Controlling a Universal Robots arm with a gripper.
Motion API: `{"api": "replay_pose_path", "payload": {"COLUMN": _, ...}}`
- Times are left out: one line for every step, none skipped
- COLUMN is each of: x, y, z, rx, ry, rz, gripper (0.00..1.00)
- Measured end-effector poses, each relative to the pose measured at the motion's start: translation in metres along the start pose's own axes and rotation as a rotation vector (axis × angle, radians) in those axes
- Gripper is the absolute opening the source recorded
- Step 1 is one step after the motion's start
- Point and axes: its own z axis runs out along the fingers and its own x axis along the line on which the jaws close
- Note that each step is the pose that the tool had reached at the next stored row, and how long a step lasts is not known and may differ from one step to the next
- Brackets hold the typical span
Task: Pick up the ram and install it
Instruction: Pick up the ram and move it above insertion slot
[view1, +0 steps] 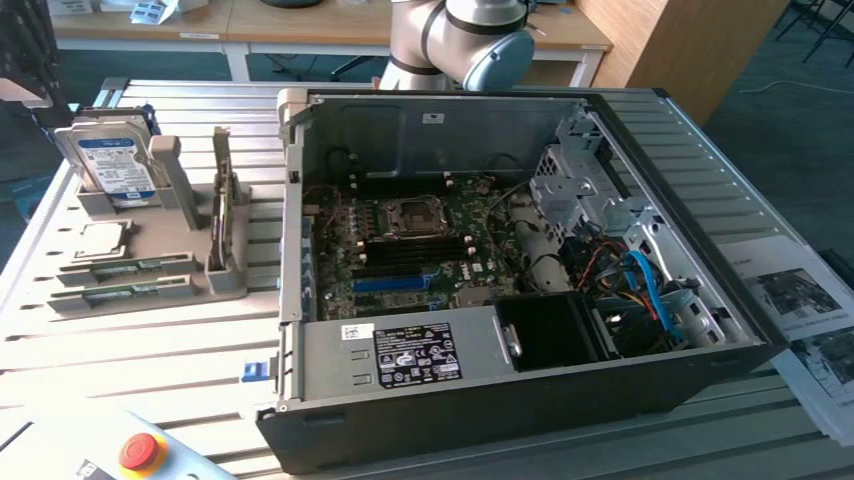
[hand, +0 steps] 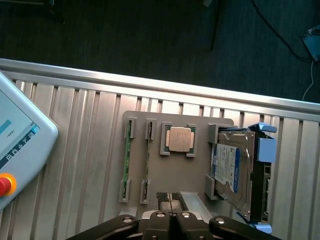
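The ribbed bench (view1: 147, 345) bears an open computer case (view1: 534, 410) and a gray tray (hand: 200, 125). The ram (hand: 127, 160) lies in the tray's outermost slot (a twin alongside), its long axis following the bench ribs. The claw (hand: 170, 198) hovers above, closed and empty.

I see the ram (view1: 123, 295) (hand: 126, 161) as a long, thin green board stick at about nine o'clock in the exterior view. It lies level, standing on its long edge in a slot of the grey holder (view1: 174, 272). Its ends are cradled and nothing is touching it.
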Motion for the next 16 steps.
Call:
{"api": "replay_pose_path", "payload": {"x": 0.0000, "y": 0.0000, "z": 0.0000, "rx": 0.0000, "ry": 0.0000, "rz": 0.001, "gripper": 0.10}}
{"api": "replay_pose_path", "payload": {"x": 0.0000, "y": 0.0000, "z": 0.0000, "rx": 0.0002, "ry": -0.0002, "rz": 0.005, "gripper": 0.10}}
{"api": "replay_pose_path", "payload": {"x": 0.0000, "y": 0.0000, "z": 0.0000, "rx": 0.0004, "ry": -0.0006, "rz": 0.012, "gripper": 0.10}}
{"api": "replay_pose_path", "payload": {"x": -0.0001, "y": -0.0001, "z": 0.0000, "rx": 0.0005, "ry": -0.0009, "rz": 0.020, "gripper": 0.10}}
{"api": "replay_pose_path", "payload": {"x": -0.0001, "y": 0.0000, "z": 0.0000, "rx": 0.0007, "ry": -0.0014, "rz": 0.031, "gripper": 0.10}}
{"api": "replay_pose_path", "payload": {"x": -0.0001, "y": 0.0000, "z": 0.0000, "rx": 0.0009, "ry": -0.0017, "rz": 0.039, "gripper": 0.10}}
{"api": "replay_pose_path", "payload": {"x": 0.0000, "y": 0.0000, "z": 0.0001, "rx": 0.0012, "ry": -0.0021, "rz": 0.045, "gripper": 0.10}}
{"api": "replay_pose_path", "payload": {"x": 0.0000, "y": 0.0000, "z": 0.0001, "rx": 0.0012, "ry": -0.0022, "rz": 0.046, "gripper": 0.10}}
{"api": "replay_pose_path", "payload": {"x": 0.0000, "y": 0.0000, "z": 0.0001, "rx": 0.0013, "ry": -0.0021, "rz": 0.046, "gripper": 0.10}}
{"api": "replay_pose_path", "payload": {"x": 0.0000, "y": 0.0000, "z": 0.0000, "rx": 0.0012, "ry": -0.0021, "rz": 0.046, "gripper": 0.10}}
{"api": "replay_pose_path", "payload": {"x": 0.0000, "y": 0.0000, "z": 0.0000, "rx": 0.0011, "ry": -0.0021, "rz": 0.046, "gripper": 0.10}}
{"api": "replay_pose_path", "payload": {"x": 0.0000, "y": 0.0000, "z": 0.0000, "rx": 0.0011, "ry": -0.0021, "rz": 0.046, "gripper": 0.10}}
{"api": "replay_pose_path", "payload": {"x": 0.0000, "y": 0.0000, "z": 0.0001, "rx": 0.0012, "ry": -0.0022, "rz": 0.046, "gripper": 0.10}}
{"api": "replay_pose_path", "payload": {"x": 0.0000, "y": 0.0000, "z": 0.0000, "rx": 0.0012, "ry": -0.0021, "rz": 0.046, "gripper": 0.10}}
{"api": "replay_pose_path", "payload": {"x": 0.0000, "y": 0.0000, "z": 0.0001, "rx": 0.0012, "ry": -0.0021, "rz": 0.046, "gripper": 0.10}}
{"api": "replay_pose_path", "payload": {"x": 0.0000, "y": 0.0000, "z": 0.0001, "rx": 0.0012, "ry": -0.0021, "rz": 0.046, "gripper": 0.10}}
